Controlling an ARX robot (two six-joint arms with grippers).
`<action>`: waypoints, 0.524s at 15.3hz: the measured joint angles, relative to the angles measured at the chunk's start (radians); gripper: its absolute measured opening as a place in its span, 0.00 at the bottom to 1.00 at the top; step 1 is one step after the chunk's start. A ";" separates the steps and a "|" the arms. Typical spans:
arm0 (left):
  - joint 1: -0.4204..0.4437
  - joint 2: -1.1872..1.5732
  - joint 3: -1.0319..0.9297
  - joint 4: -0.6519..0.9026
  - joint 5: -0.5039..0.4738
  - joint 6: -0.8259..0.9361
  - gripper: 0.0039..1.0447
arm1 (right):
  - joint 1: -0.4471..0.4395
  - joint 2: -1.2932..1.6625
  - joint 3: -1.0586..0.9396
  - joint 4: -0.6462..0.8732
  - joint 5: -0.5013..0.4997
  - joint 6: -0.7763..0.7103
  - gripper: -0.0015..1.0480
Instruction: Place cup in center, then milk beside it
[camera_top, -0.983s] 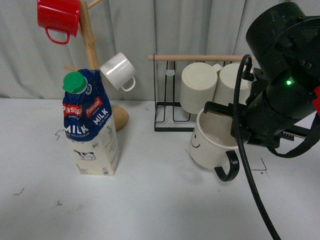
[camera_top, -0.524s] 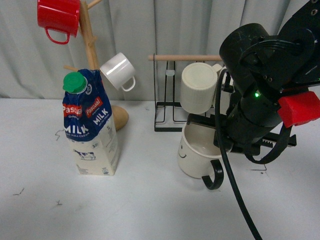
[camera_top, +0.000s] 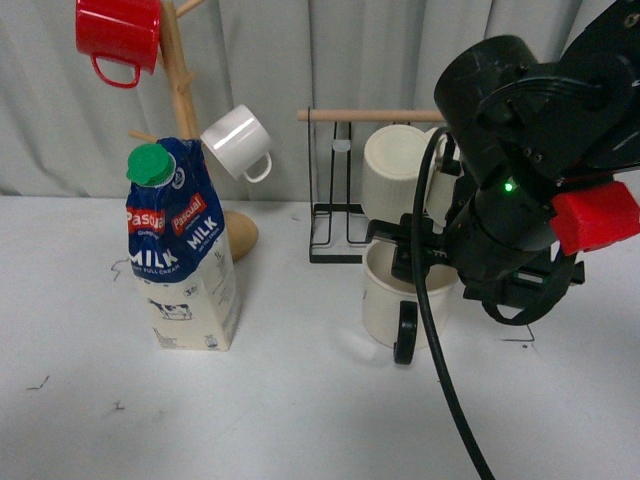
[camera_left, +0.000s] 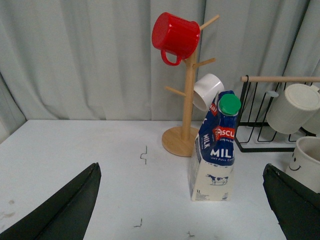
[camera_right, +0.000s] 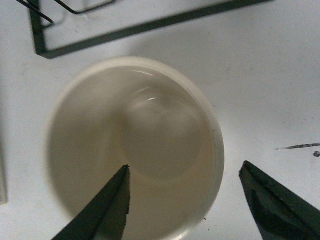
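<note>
Cup (camera_top: 385, 300), cream with black handle (camera_top: 405, 335) turned toward the front camera, standing upright on the white table (camera_top: 300, 420) just in front of the black wire rack (camera_top: 335, 240), somewhat right of the table's middle and well apart from the milk carton (camera_top: 180, 255) to its left. Smiley face hidden in the front view, partly visible in the left wrist view; interior empty and glossy in the right wrist view. Right gripper (camera_right: 185, 167) spread wide, one finger inside the bowl, the other outside, rim wall between them and apparently untouched. Left gripper (camera_left: 180, 170) likewise spread, holding nothing, facing the carton. Step in hand, by judgement: first placement, cup set down. Next move: rising clear of the rim without tipping it, then left arm reaching for the carton.
</note>
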 joint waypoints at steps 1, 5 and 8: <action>0.000 0.000 0.000 0.000 0.000 0.000 0.94 | 0.006 -0.064 -0.045 0.031 0.005 -0.014 0.69; 0.000 0.000 0.000 0.000 0.000 0.000 0.94 | 0.041 -0.430 -0.246 0.281 0.105 -0.134 0.93; 0.000 0.000 0.000 -0.002 -0.003 0.000 0.94 | -0.011 -0.456 -0.615 0.966 0.246 -0.404 0.65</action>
